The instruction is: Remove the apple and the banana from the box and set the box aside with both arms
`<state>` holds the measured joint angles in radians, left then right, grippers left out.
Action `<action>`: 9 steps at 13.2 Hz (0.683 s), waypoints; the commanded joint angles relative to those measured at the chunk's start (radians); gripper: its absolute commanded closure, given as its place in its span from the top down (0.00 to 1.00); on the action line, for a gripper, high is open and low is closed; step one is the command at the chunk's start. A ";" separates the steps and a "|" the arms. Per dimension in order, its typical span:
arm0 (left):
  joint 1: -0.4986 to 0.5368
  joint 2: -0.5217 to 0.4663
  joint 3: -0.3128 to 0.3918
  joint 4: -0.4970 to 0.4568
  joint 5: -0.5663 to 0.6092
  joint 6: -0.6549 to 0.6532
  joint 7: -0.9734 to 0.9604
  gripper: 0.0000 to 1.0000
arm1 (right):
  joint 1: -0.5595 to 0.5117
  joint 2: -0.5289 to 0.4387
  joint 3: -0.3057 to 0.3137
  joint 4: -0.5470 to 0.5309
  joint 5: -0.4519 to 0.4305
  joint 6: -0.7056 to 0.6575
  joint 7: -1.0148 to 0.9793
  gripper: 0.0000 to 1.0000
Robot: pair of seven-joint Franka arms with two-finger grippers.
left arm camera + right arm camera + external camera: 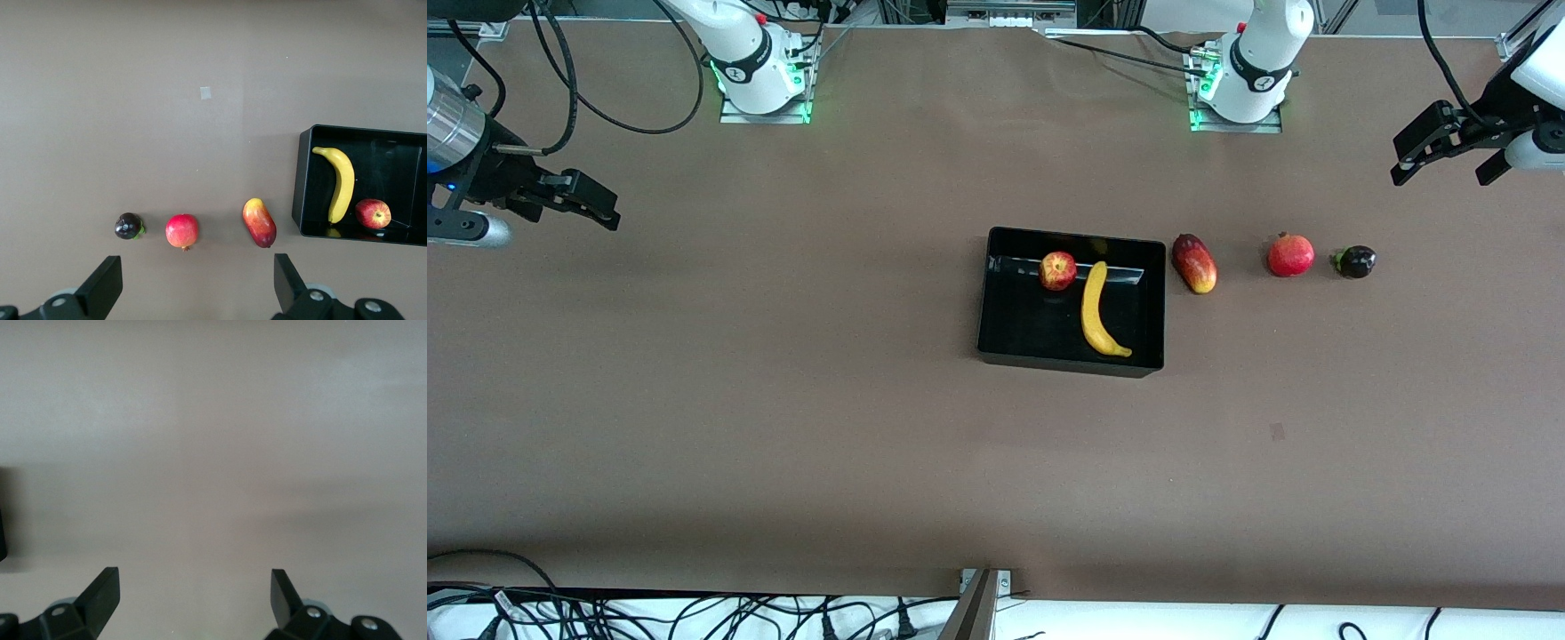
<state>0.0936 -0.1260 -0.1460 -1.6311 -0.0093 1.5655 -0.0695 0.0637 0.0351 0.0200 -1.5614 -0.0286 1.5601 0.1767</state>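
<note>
Front view: I see the black box [996,293] on the brown table [783,400], somewhat toward the left arm's end of centre. The apple [1057,270] lies inside the box, in the part farther from the front camera. The banana [1097,309] lies inside the box just beside the apple, running lengthwise from there to the box's nearer wall. Outside the box, in a row toward the left arm's end, I see a mango-like fruit [1194,263] just beside the box wall, then a pomegranate [1290,255], then a small dark fruit [1354,261]. The left gripper [1449,167] hangs over the left arm's end of the table, jaws spread wide, holding nothing. The right gripper [596,206] hangs over the right arm's end of the table, well apart from the box; I cannot judge its opening from here.

Left wrist view: I see the left gripper [197,283] with its fingers [103,283] fully apart and empty. Below it lie the small dark fruit [128,226], pomegranate [181,231], mango-like fruit [259,223] and the box [303,193] containing the banana [340,183] and apple [372,213].

Right wrist view: I see the right gripper [195,593] with its fingers [100,593] fully apart, empty, over bare table [213,453].
</note>
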 commanded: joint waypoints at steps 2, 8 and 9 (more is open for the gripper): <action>-0.006 -0.014 0.013 -0.003 -0.029 -0.013 0.024 1.00 | -0.011 0.003 0.012 0.017 -0.010 -0.018 0.001 1.00; -0.006 -0.014 0.016 -0.003 -0.035 -0.013 0.022 1.00 | -0.011 0.003 0.012 0.017 -0.010 -0.018 0.001 1.00; -0.006 -0.014 0.016 -0.004 -0.035 -0.013 0.022 1.00 | -0.011 0.003 0.012 0.017 -0.010 -0.018 0.001 1.00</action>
<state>0.0934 -0.1260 -0.1441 -1.6312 -0.0114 1.5655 -0.0695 0.0637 0.0351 0.0200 -1.5614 -0.0286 1.5600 0.1767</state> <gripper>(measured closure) 0.000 0.000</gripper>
